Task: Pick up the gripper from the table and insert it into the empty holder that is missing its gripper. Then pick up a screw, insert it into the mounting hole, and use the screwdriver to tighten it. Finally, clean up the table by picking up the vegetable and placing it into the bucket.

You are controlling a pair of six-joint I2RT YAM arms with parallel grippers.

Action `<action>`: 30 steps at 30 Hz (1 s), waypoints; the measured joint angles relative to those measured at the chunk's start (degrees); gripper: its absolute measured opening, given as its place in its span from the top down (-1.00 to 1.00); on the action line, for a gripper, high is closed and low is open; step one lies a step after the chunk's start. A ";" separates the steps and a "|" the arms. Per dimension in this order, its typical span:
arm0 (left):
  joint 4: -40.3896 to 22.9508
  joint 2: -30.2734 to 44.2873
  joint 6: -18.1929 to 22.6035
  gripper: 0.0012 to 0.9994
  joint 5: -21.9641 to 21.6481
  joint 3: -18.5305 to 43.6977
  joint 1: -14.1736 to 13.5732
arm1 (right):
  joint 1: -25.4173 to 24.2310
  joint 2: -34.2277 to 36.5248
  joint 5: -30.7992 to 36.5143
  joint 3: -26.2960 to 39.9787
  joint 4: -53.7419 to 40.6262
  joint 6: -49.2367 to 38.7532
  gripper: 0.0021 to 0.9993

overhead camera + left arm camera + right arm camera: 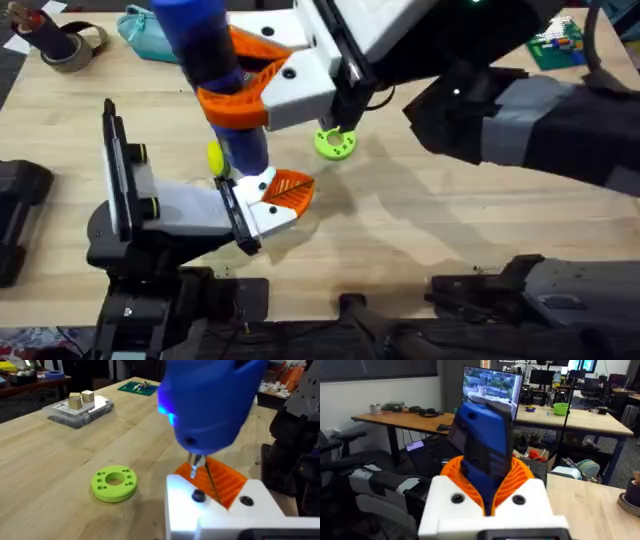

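The screwdriver point(205, 40) stood nearly upright over the upper left part of the surface point(420, 230). Its top was cut off by the overhead view's upper edge, and its middle was hidden behind the right gripper point(240, 85). That gripper was closed on the blue barrel, an orange ribbed pad on either side. In the right wrist view the barrel point(487, 445) rose between the pads of the same gripper point(490, 485).

The holder point(185, 210) lay low at the lower left, with the orange gripper finger point(280, 195) seated against its black end plate. In the left wrist view the screwdriver point(210, 405) hung large and blurred. Its thin bit pointed down at a dark hole in the white base of the gripper finger point(225, 480). Whether the tip touched the hole could not be made out. Whether the left gripper was open or closed could not be told.

A green ring point(335, 143) lay just beyond the finger, apart from it point(114, 483). The right arm crossed the upper right as a dark mass and covered the surface beneath it. A teal pouch point(150, 35) and a tape roll point(70, 45) sat at the far left edge, the pouch partly hidden behind the screwdriver. The near right of the surface lay open.
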 joint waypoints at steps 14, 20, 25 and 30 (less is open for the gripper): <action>0.00 -0.02 0.00 0.98 0.00 0.00 0.00 | 0.00 0.02 -0.04 -0.02 -1.03 0.05 0.91; 0.00 -0.02 0.02 0.98 0.00 0.00 0.00 | 0.00 0.02 -0.09 -0.20 -1.57 0.04 0.91; 0.00 0.00 0.00 0.98 0.00 0.00 0.00 | 0.00 0.00 -0.09 -0.27 -1.56 0.03 0.91; 0.00 -0.02 0.02 0.98 0.00 0.00 0.00 | 0.00 0.02 0.01 -1.20 -1.50 0.02 0.91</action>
